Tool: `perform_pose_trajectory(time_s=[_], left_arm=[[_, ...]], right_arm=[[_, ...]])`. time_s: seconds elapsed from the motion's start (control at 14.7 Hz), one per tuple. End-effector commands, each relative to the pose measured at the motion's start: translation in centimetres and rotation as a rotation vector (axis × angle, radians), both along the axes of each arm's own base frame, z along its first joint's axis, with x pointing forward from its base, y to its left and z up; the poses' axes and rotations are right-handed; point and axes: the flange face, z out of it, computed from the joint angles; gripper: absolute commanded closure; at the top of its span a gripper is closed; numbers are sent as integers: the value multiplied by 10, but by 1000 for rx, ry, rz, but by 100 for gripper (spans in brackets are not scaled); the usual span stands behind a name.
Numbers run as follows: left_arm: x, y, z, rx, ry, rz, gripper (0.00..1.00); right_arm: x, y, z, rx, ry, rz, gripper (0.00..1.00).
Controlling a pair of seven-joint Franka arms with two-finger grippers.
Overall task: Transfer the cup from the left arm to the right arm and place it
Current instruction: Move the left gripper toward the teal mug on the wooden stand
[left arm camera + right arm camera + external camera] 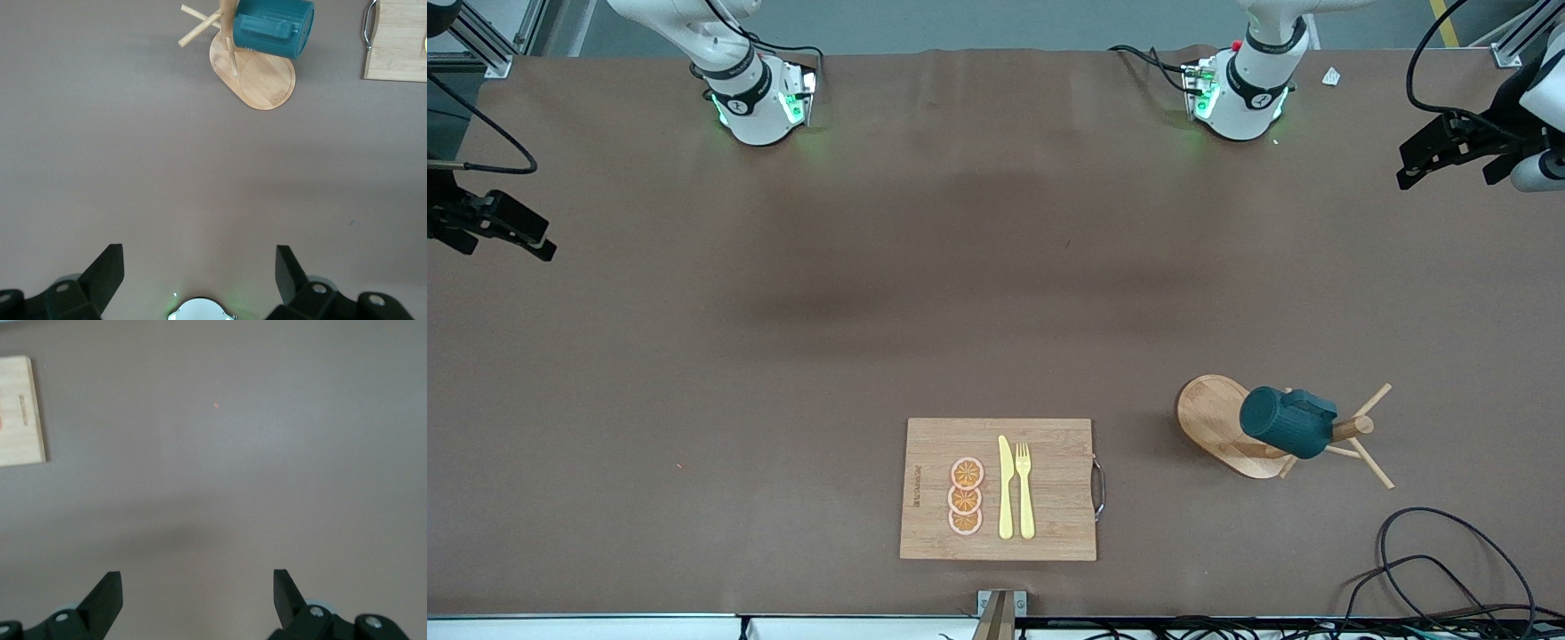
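Note:
The cup (1288, 422) is a dark teal ribbed mug hanging tilted on a peg of a wooden mug tree (1209, 418), toward the left arm's end of the table. In the left wrist view the cup (273, 27) shows its handle, with the tree's oval base (263, 80) under it. My left gripper (1445, 164) is up over the table's edge at the left arm's end, open and empty (200, 267), far from the cup. My right gripper (507, 240) hangs over the right arm's end of the table, open and empty (198, 590).
A wooden cutting board (1049, 533) with a metal handle lies near the front camera. On it are a yellow knife (1006, 489), a yellow fork (1024, 489) and three orange slices (966, 496). Black cables (1432, 569) loop near the mug tree, closer to the front camera.

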Motion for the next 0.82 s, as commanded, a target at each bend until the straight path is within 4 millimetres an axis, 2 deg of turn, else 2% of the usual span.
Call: perform_pose_trajectory(time_s=[0.0, 0.27, 0.48, 0.75], left_arm=[[-3, -1, 7, 0, 2, -4, 0], [2, -2, 4, -6, 5, -5, 0], [27, 1, -10, -17, 24, -5, 0], [63, 4, -37, -39, -7, 87, 0]], right_arm=[[-4, 4, 2, -8, 1, 8, 0], [-3, 2, 3, -9, -12, 9, 0], [-3, 1, 2, -7, -11, 6, 1], [-3, 1, 3, -5, -13, 5, 0]])
